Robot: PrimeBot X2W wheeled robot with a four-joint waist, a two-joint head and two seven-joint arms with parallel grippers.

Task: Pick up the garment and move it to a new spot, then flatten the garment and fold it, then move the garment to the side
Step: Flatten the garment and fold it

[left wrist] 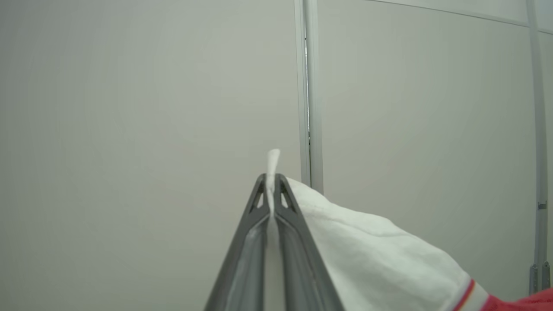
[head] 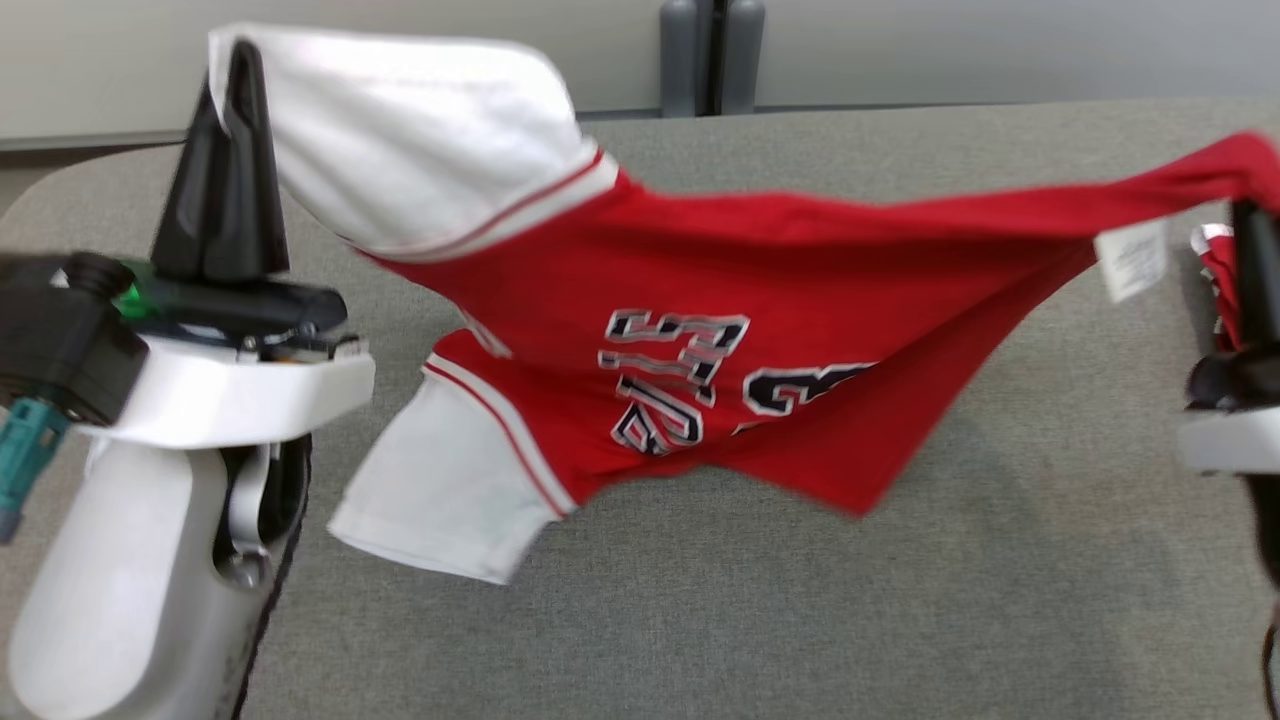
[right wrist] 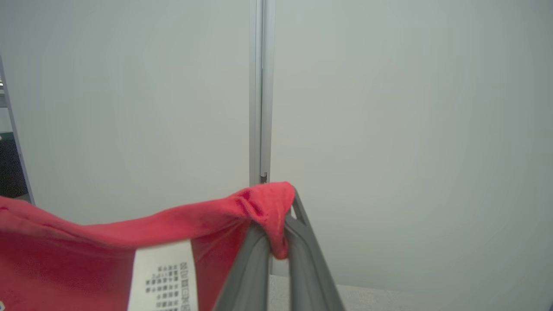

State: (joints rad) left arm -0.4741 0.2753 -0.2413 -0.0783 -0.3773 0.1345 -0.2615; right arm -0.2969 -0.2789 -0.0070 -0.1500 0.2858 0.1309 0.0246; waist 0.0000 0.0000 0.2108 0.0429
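Head view first, and the garment (head: 700, 300), a red jersey with white sleeves, is up in the air, strung out between both arms above the grey tabletop (head: 900, 620). On the left, the left gripper (head: 238, 55) has its jaws pressed together on the edge of the upper white sleeve (head: 420, 140); the left wrist view shows a sliver of white cloth poking out past the tips. Over on the right, the right gripper (head: 1252, 215) has its jaws pinching a bunched corner of red hem, with a white care label (head: 1130, 258) dangling just beside it. The black-and-white lettering (head: 670, 375) faces the camera, tilted. The lower sleeve (head: 450, 500) droops toward the tabletop; whether it touches cannot be told. Beyond the far edge stand two dark grey posts (head: 712, 55) against a pale wall (head: 400, 20). Both wrist views look at that wall, each with a vertical metal strip (left wrist: 311, 86) behind the fingertips.
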